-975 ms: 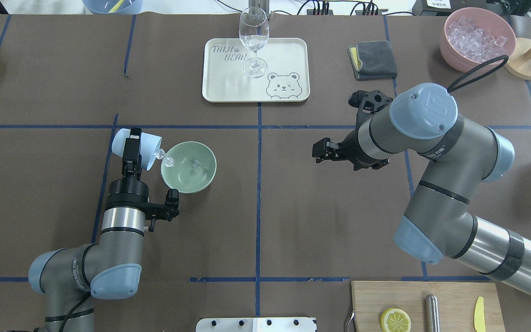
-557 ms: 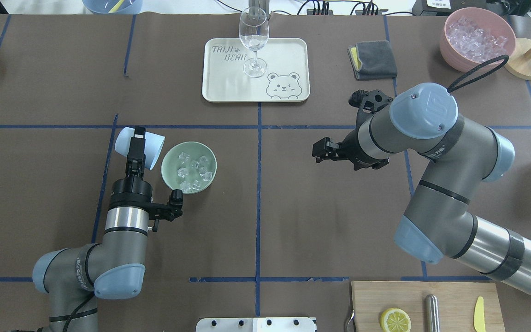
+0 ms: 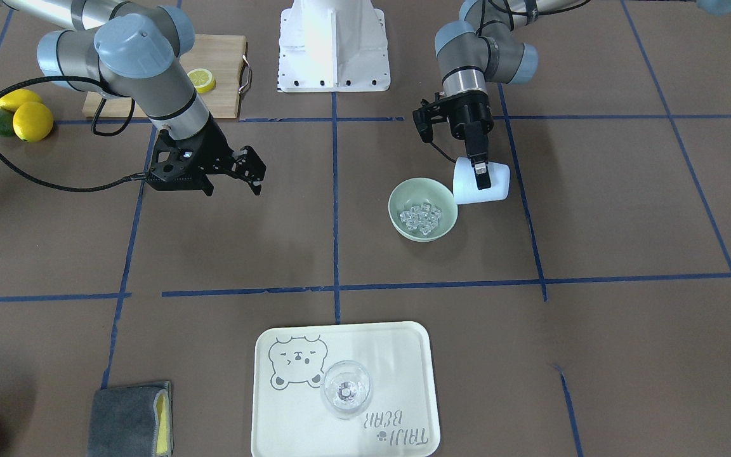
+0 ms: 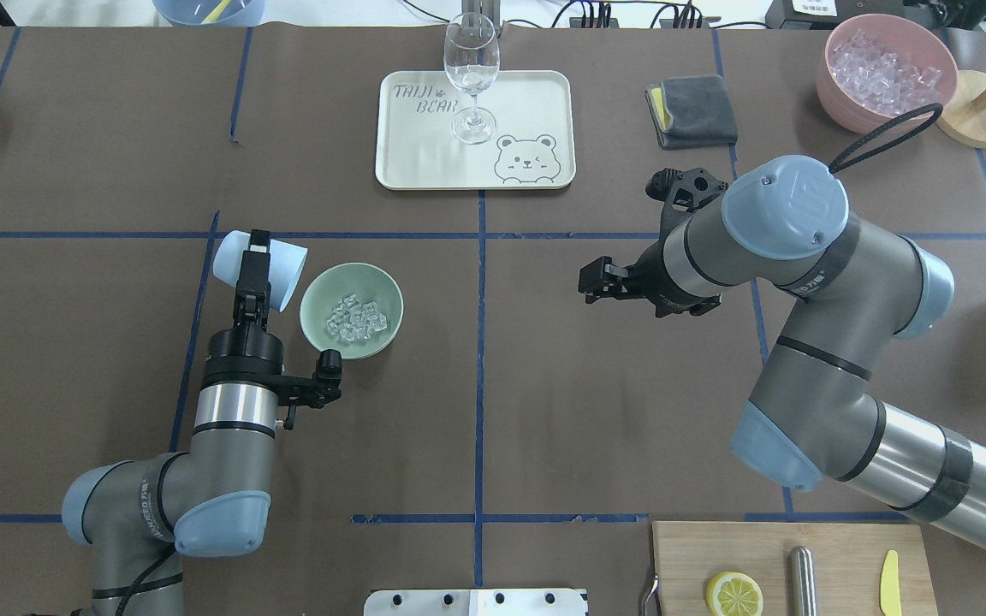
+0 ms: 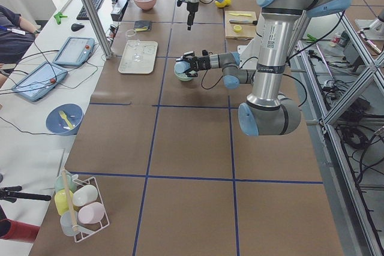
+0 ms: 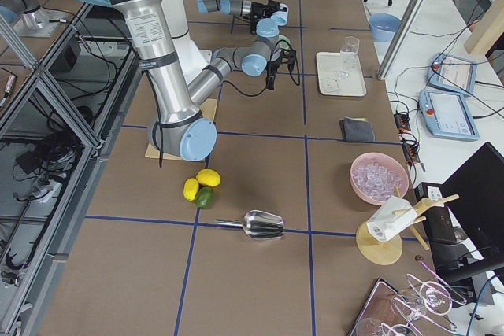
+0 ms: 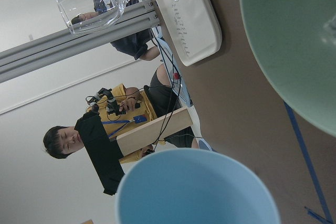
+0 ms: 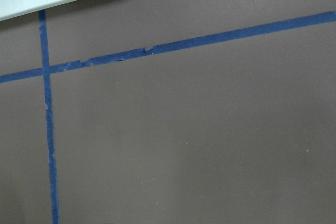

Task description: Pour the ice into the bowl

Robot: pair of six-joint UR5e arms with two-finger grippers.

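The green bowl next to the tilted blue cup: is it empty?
No, a heap of small clear ice cubes lies in the green bowl, beside the blue cup that the left hand holds.

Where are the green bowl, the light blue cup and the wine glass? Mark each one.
green bowl point(image 4: 315, 301), overhead exterior view, bare inner wall on its left side.
light blue cup point(image 4: 288, 272), overhead exterior view, outer side near its mouth.
wine glass point(image 4: 471, 60), overhead exterior view, its clear rounded upper part.

Grey tubular left arm point(image 4: 232, 445) and right arm point(image 4: 810, 282) with pale blue joint caps; left end effector point(image 4: 258, 257) and right end effector point(image 4: 585, 282) black.
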